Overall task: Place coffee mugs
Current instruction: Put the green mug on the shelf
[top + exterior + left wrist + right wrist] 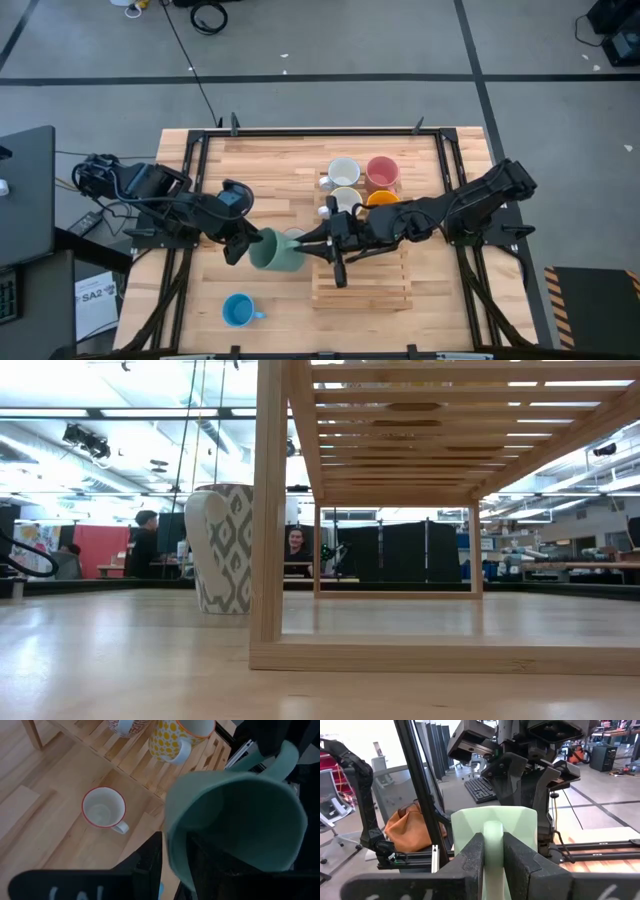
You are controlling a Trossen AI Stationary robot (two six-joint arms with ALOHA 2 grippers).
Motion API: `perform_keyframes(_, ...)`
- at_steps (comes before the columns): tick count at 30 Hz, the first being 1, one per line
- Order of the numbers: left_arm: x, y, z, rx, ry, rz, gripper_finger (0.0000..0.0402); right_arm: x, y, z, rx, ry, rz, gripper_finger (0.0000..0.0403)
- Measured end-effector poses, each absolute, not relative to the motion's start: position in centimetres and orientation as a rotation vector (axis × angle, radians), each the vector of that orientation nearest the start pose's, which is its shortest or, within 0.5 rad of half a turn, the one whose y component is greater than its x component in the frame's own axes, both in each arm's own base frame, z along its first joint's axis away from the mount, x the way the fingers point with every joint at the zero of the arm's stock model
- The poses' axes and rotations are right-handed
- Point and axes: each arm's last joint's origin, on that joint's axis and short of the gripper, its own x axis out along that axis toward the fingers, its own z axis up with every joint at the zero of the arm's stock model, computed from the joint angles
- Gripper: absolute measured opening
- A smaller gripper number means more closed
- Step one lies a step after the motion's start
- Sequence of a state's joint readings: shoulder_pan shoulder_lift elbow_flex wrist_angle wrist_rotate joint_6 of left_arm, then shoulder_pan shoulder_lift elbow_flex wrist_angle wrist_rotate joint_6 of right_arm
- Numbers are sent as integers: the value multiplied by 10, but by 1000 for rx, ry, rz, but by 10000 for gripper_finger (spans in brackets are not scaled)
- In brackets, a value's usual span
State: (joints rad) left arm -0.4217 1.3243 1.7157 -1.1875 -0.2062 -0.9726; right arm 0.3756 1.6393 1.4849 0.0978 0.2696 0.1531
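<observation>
The green mug [277, 250] is held in the air between my two grippers, left of the wooden rack [375, 285]. It lies on its side, mouth toward the left arm and handle toward the right arm. My left gripper [247, 246] is part open at its rim, and my right gripper [322, 243] is shut on its handle. The left wrist view looks into the green mug [235, 820]. The right wrist view shows the green mug [495, 827] from its handle side. Neither gripper shows in the low view. My left gripper is part open around the green mug's rim [172, 847], one finger [150, 857] outside the wall and one inside the mouth. It comes slanting down from the table's left. The mug is lifted clear, on its side. My right gripper pinches the mug's handle [492, 837] between its two fingers [470, 857]. It comes roughly level from the table's right, with the handle loop running along the fingers. The mug is clear of the table.
A blue mug [238, 310] stands near the table's near left edge. Two white mugs [343, 172], a pink mug [382, 171] and an orange mug [381, 199] sit at the rack's far end. A white red-rimmed mug [103, 809] stands on the table beside the rack.
</observation>
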Motion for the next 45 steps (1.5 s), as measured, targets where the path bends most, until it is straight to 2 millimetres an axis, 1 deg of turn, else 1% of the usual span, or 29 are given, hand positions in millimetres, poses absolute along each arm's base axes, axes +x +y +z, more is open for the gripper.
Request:
perform_keyframes(11,199,-83,445,-681,756,176,92,346,128,395,110,72,53,60)
perform_keyframes(18,197,-81,446,-678,748,185,92,324,130,414,118,47,62,60)
perform_keyframes(23,197,-81,446,-678,749,185,92,297,133,431,95,23,6,60)
perform_keyframes(33,197,-82,446,-676,750,181,92,228,151,461,35,-17,-123,60)
perform_keyframes(39,197,-82,446,-677,750,181,92,197,171,461,-2,16,-193,60)
perform_keyframes(45,197,-82,446,-677,749,181,91,179,201,451,-41,34,-253,60)
